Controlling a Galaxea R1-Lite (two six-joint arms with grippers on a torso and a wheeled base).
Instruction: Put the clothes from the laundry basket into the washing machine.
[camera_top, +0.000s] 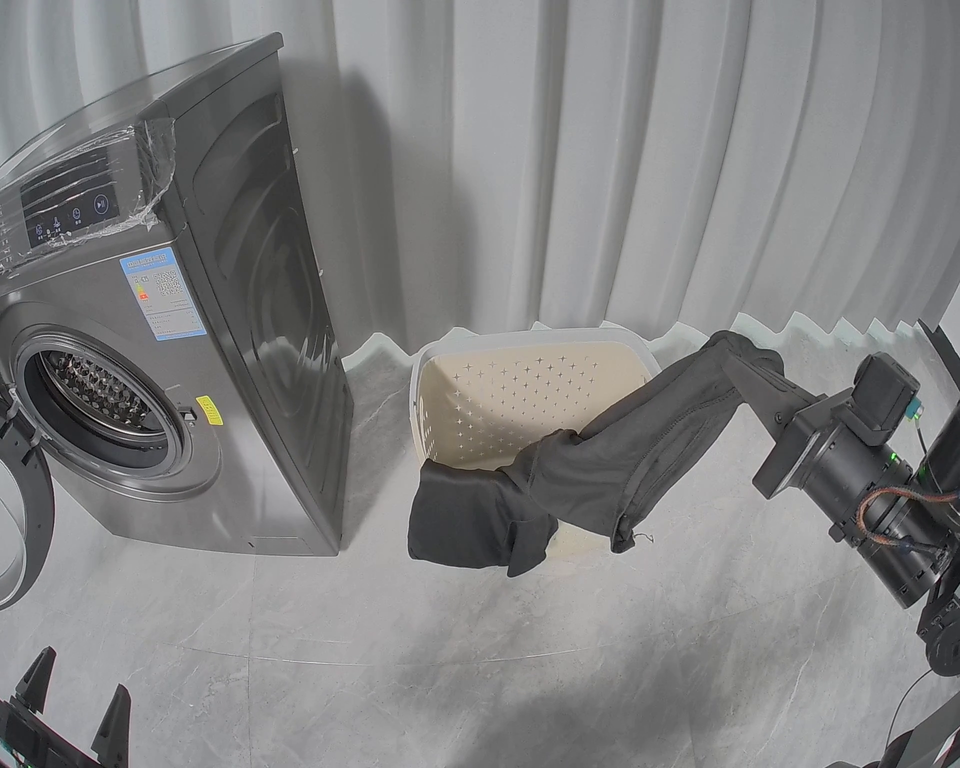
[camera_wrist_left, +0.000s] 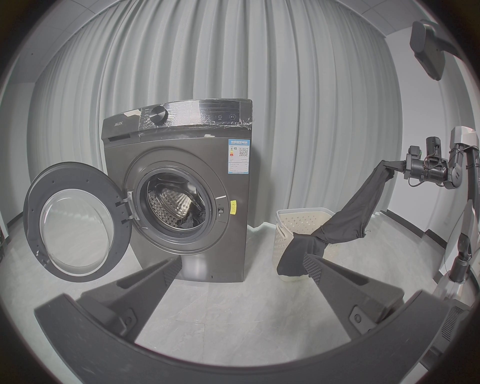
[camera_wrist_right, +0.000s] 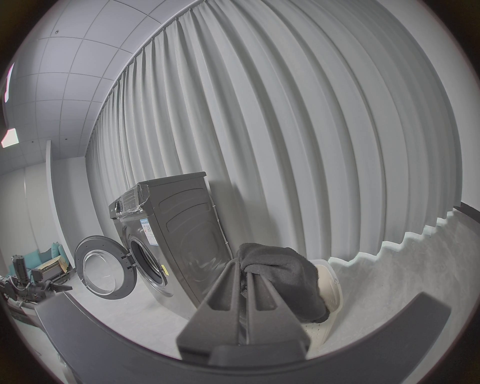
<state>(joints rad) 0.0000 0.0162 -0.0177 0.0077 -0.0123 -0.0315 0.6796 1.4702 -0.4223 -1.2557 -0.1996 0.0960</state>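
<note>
My right gripper (camera_top: 750, 368) is shut on the upper end of a dark grey garment (camera_top: 600, 460), held high to the right of the cream laundry basket (camera_top: 530, 385). The cloth slopes down across the basket, and its lower end hangs over the front rim to the floor. In the right wrist view the fingers (camera_wrist_right: 227, 300) pinch the garment (camera_wrist_right: 285, 277) above the basket (camera_wrist_right: 331, 292). The grey washing machine (camera_top: 200, 330) stands on the left with its door (camera_wrist_left: 75, 220) swung open and something dark in the drum (camera_wrist_left: 192, 220). My left gripper (camera_top: 75, 700) hangs open, low and in front of the machine.
A white curtain (camera_top: 600, 150) runs behind the machine and the basket. Bare grey floor (camera_top: 480, 650) lies between me, the basket and the machine. The open door (camera_top: 20, 520) juts out at the far left.
</note>
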